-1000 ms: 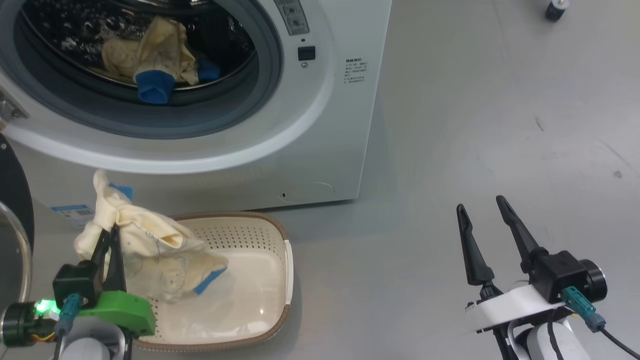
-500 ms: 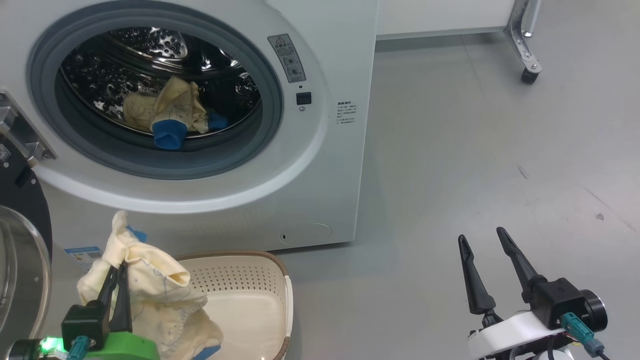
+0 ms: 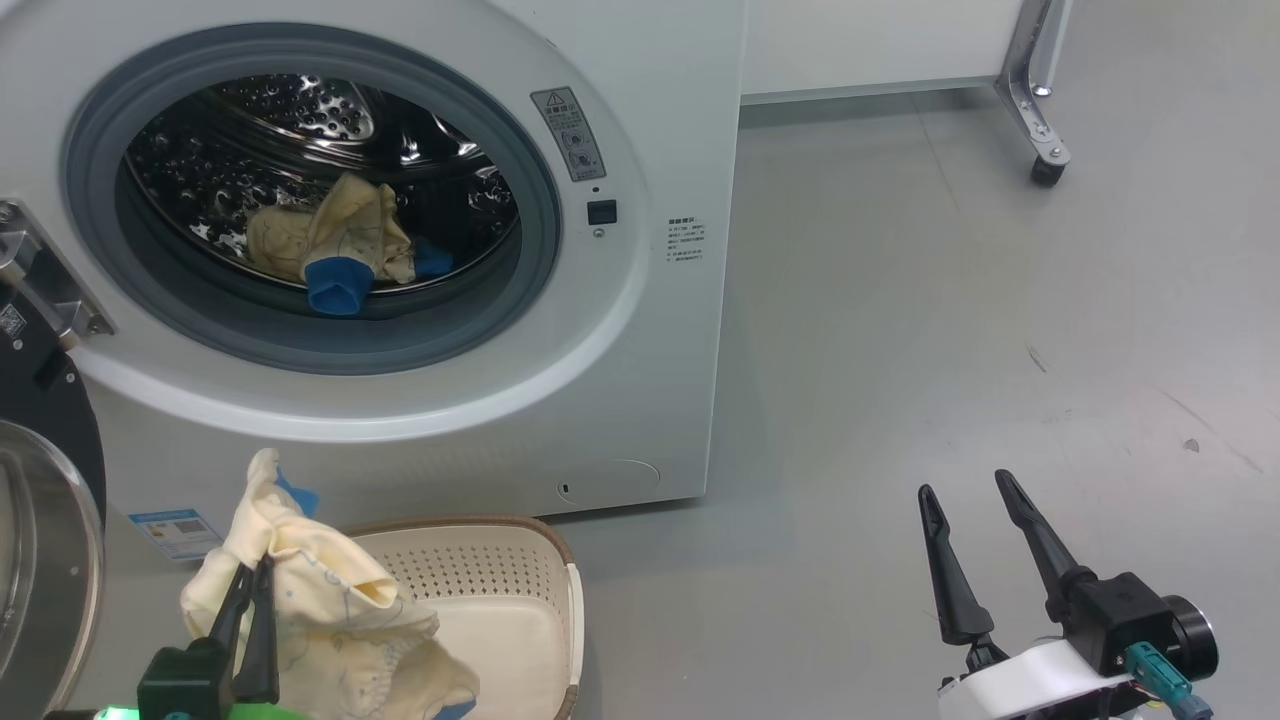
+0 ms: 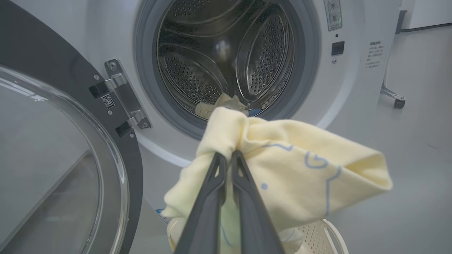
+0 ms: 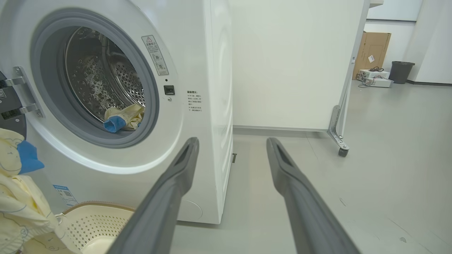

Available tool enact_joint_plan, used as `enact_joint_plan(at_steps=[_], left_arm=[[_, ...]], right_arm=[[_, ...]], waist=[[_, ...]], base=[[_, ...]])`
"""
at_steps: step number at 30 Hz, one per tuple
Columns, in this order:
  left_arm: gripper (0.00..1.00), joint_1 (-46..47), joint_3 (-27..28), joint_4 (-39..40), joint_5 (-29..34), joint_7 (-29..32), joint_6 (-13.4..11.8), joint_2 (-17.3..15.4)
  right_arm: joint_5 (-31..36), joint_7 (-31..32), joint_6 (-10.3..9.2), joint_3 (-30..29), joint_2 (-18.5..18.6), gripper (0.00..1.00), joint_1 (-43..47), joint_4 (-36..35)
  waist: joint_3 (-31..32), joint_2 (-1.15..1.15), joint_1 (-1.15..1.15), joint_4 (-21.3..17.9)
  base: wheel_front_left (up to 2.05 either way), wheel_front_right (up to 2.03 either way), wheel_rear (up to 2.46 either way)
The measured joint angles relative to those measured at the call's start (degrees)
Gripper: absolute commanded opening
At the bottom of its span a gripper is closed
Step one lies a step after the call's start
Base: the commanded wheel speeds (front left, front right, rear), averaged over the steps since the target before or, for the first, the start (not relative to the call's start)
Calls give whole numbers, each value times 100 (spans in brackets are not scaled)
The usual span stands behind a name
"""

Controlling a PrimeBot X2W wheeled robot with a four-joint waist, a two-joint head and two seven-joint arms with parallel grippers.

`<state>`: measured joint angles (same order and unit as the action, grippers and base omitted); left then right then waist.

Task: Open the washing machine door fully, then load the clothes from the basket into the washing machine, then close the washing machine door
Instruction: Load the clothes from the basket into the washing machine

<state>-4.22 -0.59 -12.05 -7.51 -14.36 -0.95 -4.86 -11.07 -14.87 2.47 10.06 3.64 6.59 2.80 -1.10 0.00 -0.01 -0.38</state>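
Note:
The washing machine [image 3: 640, 330] stands open, its door [image 3: 40, 520] swung out to the left, black rim and glass showing. One pale yellow garment [image 3: 340, 245] with a blue cuff lies at the front of the steel drum. My left gripper [image 3: 252, 575] is shut on a second yellow garment [image 3: 330, 620], held up above the left end of the basket [image 3: 520, 600]. In the left wrist view the gripper [image 4: 227, 155] pinches the cloth [image 4: 300, 169] in front of the drum opening, beside the door [image 4: 53, 158]. My right gripper [image 3: 962, 483] is open and holds nothing, low over the floor to the right.
A white panel on a metal leg with a caster [image 3: 1045, 170] stands behind the machine's right side. Bare grey floor [image 3: 950, 330] spreads to the right. A cardboard box [image 5: 370, 53] and a dark bin [image 5: 400, 72] sit far back.
The head camera has tilted up, so everything sits lower in view. My left gripper has lifted the garment a little, its trailing end still in the basket. The right gripper stays open.

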Motion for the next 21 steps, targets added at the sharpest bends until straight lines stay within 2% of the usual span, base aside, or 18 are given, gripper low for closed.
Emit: enact_joint_plan(at_steps=[21], left_arm=[[0, -305, -42, 431, -1, 16, -11, 5]], right_arm=[[11, -1, 43, 2, -2, 100, 8, -71]], waist=[[-13, 0, 0, 68]], base=[[0, 0, 0]])
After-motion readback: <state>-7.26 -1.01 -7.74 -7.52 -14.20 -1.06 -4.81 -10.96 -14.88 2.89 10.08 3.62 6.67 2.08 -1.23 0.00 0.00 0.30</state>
